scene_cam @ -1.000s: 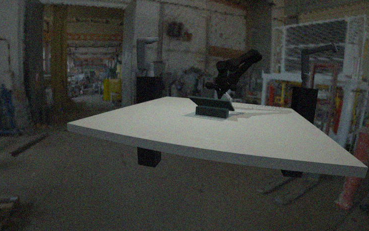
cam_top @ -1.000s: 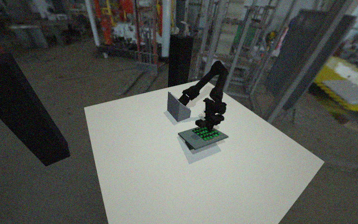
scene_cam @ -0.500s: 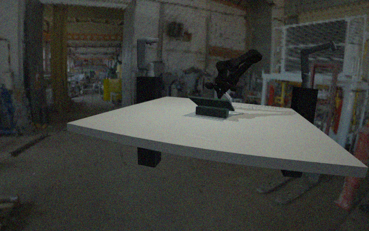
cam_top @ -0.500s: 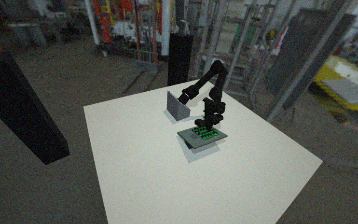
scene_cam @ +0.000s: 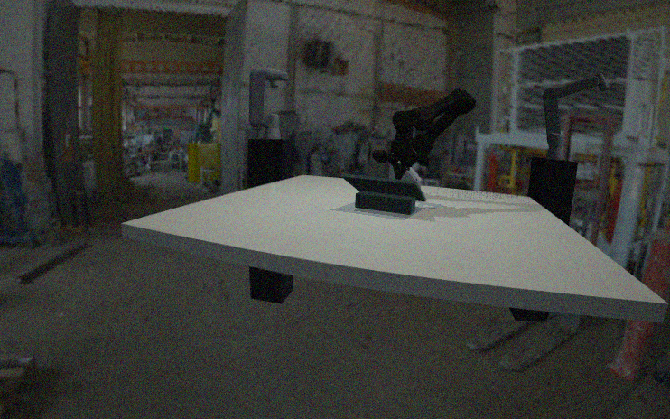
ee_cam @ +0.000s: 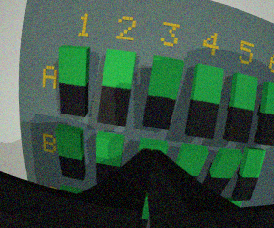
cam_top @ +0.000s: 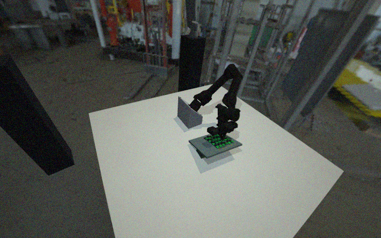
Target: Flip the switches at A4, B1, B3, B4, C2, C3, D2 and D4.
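Six numbered cols show on the grey switch panel [ee_cam: 37, 40] in wrist view, w/ rows A and B lettered in yellow. Row A switches [ee_cam: 165, 78] each show a green half toward the far edge and a black half nearer the arm. Gripper [ee_cam: 148, 158] is pinched fully shut, nothing between its fingers; tip sits over row B around cols 2–3, hiding the rows below. Can't tell if it's touching a switch. In top view the panel [cam_top: 199, 145] lies tilted on a white table [cam_top: 144, 189], arm [cam_top: 230, 76] bent down over it. A grey slanted plate [cam_top: 187, 113] stands near the arm's base.
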Controlling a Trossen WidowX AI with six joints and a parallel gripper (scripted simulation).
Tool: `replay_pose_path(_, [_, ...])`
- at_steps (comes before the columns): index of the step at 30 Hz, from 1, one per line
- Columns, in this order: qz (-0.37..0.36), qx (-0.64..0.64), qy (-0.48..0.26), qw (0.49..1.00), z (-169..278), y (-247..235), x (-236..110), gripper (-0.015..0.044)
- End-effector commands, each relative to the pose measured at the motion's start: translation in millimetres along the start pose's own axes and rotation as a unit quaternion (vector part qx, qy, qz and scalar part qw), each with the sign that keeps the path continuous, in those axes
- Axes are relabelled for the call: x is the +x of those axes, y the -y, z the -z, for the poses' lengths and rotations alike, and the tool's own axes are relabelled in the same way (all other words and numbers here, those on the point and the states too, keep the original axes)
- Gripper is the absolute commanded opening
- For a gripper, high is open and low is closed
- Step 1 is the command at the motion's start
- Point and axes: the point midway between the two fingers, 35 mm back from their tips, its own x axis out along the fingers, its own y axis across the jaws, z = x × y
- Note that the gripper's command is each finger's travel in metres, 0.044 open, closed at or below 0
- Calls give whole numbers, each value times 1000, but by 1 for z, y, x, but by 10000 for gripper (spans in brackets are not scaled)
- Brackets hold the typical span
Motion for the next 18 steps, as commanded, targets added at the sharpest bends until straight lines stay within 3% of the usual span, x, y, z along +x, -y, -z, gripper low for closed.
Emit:
replay_pose_path(1, [2,2,0,1000,0,1,1,0])
replay_pose_path(18, [2,2,0,1000,0,1,3,0])
